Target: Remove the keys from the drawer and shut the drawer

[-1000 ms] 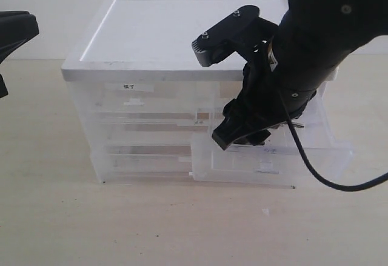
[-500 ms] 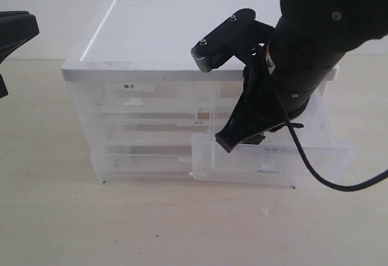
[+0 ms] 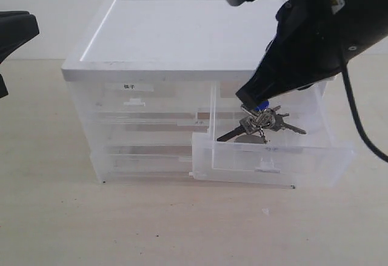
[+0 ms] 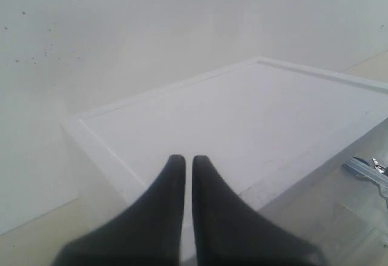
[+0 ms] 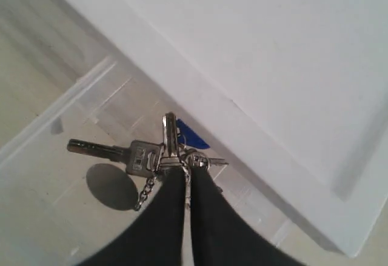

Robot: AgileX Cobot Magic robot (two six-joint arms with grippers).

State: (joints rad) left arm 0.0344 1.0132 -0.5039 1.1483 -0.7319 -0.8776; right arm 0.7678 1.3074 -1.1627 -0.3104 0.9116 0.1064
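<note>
Now above the keys (image 3: 262,120), right jaws closed, empty, to hoist the bunch from the open drawer (image 3: 273,157); holding left jaws closed, empty, at nine o'clock.

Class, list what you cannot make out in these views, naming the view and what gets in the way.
Exterior view: print on the white label is too small to read; the faint marks on the drawer too.
Left wrist view: the keys are cut off by the edge.
Right wrist view: the blue tag sits mostly behind a key; the right gripper covers part of the bunch.
</note>
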